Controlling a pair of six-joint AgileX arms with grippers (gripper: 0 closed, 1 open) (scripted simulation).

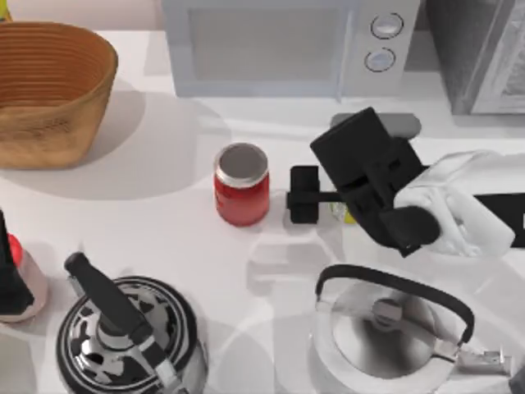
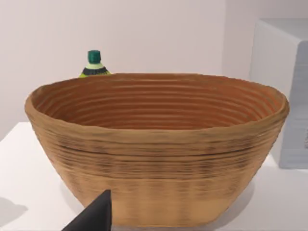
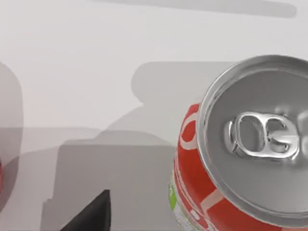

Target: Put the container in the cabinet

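Right pincer (image 1: 316, 199) hovering over the can (image 3: 240, 159), mid-worktop (image 1: 164, 164), just right of the red jar (image 1: 242, 184); can upright, mostly hidden beneath the arm. Cannot tell how far open. Cabinet (image 1: 480, 49) at the far right corner, beside the microwave (image 1: 287, 45). Left pincer (image 2: 94, 216) parked facing the basket (image 2: 159, 144).

Red jar (image 1: 242, 185) w/ grey lid stood just left of the right tool (image 1: 305, 196). White microwave (image 1: 287, 45) sat behind it, wicker basket (image 1: 51, 90) far left-rear. Silver kettle (image 1: 394, 332) in front of the tool, patterned kettle (image 1: 127, 336) front-left, all on white counter (image 1: 164, 222).
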